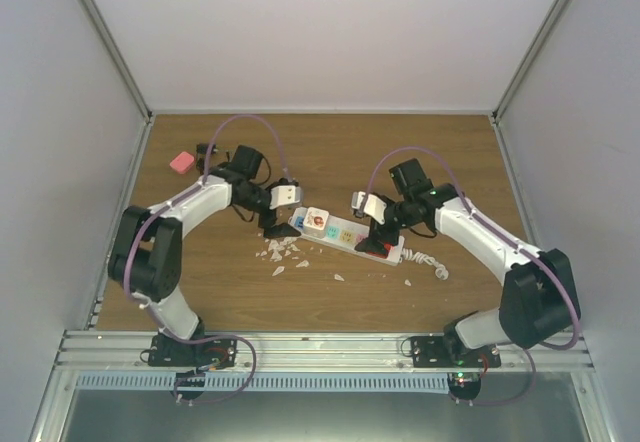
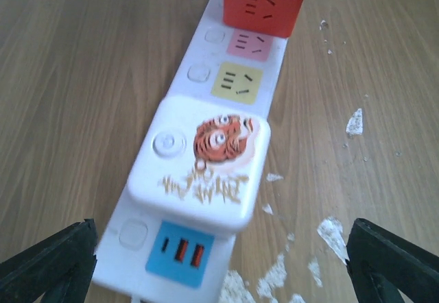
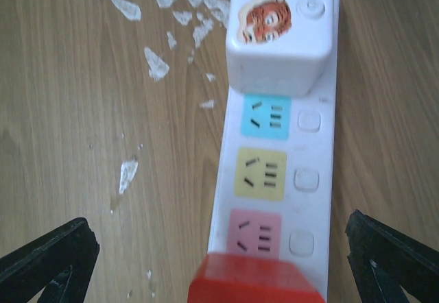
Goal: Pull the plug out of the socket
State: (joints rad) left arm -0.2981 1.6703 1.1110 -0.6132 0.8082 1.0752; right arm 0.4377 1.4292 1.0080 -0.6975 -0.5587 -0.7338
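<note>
I see the wood table [image 1: 200,282] w/ the long white socket [image 1: 345,234] lying mid-table btwn both arms. L gripper [image 2: 221,234] and R gripper [image 3: 218,224] hang near its ends, jaws wide apart, holding nothing. The tiger plug [image 2: 206,159] sits plugged in near the L end, w/ white crumbs [image 3: 156,63] beside it.

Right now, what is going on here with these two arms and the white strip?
Two robot arms are over a white power strip on the table, one at each end. The left pincer is open near the white tiger-printed plug; the right pincer is open near the red plug. Neither holds anything, and both plugs sit in the strip. White flakes lie scattered beside it.
</note>
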